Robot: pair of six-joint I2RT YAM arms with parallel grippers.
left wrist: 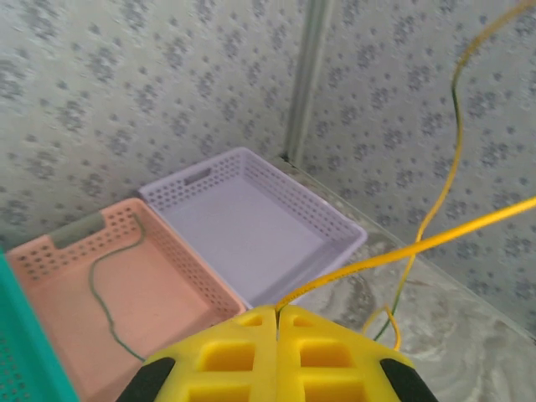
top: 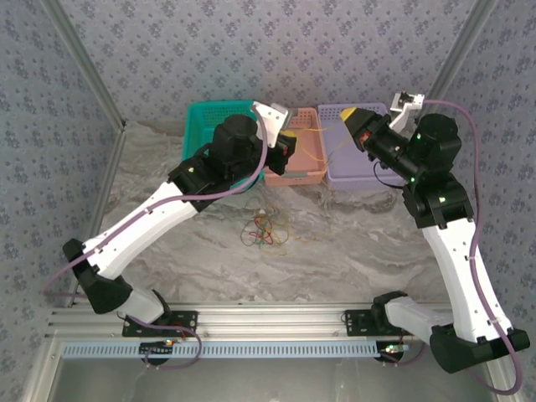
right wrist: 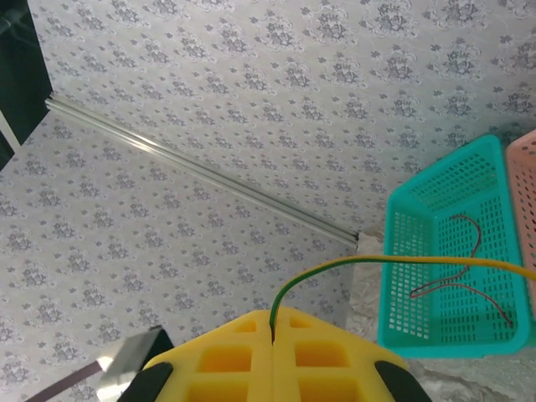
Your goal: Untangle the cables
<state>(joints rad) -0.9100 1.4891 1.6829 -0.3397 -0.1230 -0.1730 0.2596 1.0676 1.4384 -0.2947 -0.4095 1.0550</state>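
Teal basket holds a red cable. Left hand clenched on the yellow end of a yellow-green cable. Right hand clenched on a green end, apparently the same strand. It is raised over the baskets and spread, probably to keep it straight and clear of the rest. The tangle lies on the surface below, between the arms, well apart from both hands.

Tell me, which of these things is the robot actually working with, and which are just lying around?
Job: tangle on table; yellow-green cable pinched by left claw and right claw; red cable in teal basket; green cable in pink basket.
Lying about: purple basket, it seems.
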